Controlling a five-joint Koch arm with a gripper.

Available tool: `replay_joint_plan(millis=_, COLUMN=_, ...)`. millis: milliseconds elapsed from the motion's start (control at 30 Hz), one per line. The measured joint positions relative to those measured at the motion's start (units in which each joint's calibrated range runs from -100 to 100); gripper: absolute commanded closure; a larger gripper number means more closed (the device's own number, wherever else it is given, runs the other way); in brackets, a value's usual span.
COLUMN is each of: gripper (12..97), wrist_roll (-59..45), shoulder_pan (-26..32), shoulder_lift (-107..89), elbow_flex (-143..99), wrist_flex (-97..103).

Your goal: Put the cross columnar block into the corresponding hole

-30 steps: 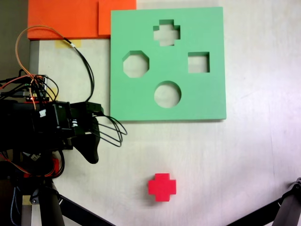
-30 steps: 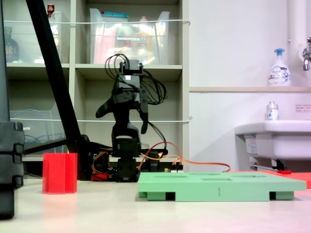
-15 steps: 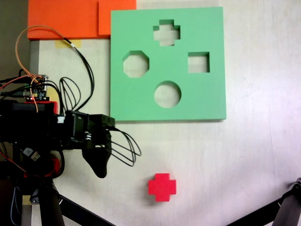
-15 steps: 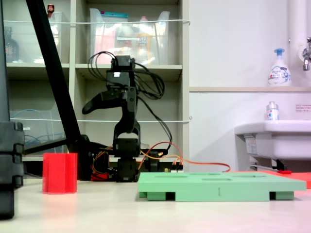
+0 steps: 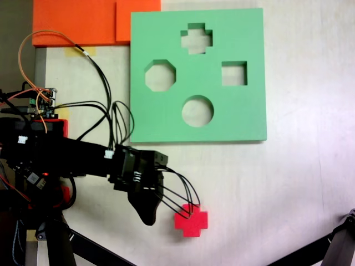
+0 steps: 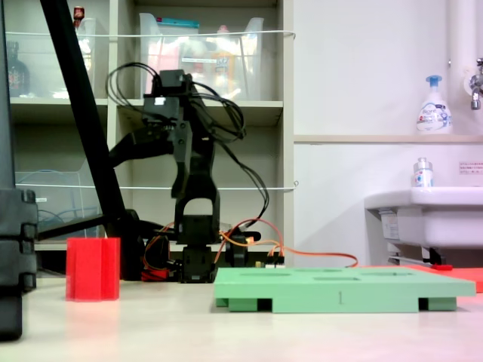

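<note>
One red plus-shaped block upright on table | jaws: state unclear | hole empty

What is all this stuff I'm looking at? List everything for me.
Cross columnar block: one, red, on the table below the board in a fixed view.
Foam board: one, green, with four cutouts.
Corresponding hole: one, plus-shaped, near the board's top edge.
Orange sheets: two, overlapping, top left corner.
Soap bottles: two, white and blue, one on the ledge above the sink, one on the sink.
Gripper: one, black, just left of the block.
</note>
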Motion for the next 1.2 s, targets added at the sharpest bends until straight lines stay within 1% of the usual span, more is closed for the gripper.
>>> replay_joint_plan(millis=400, gripper=27.5, wrist_roll=-4.79, shoulder_pan=-5.23, shoulder_lift=16.69, elbow_flex=6.47, wrist_flex=-0.1)
replay_joint_plan(millis=633, gripper=28.6, wrist_roll=-6.84, shoulder_pan=-6.69, shoulder_lift=23.94, elbow_flex=11.17, wrist_flex=-0.2)
replay_joint_plan(millis=900, gripper=28.5, wrist_roll=-8.01, shoulder_pan=-6.84, shoulder_lift=29.55, elbow_flex=18.42, wrist_flex=-0.2)
replay_joint_plan(millis=1200, gripper=28.6, wrist_roll=-8.79, shoulder_pan=-4.74, shoulder_lift=32.15, elbow_flex=20.09, wrist_flex=-0.2)
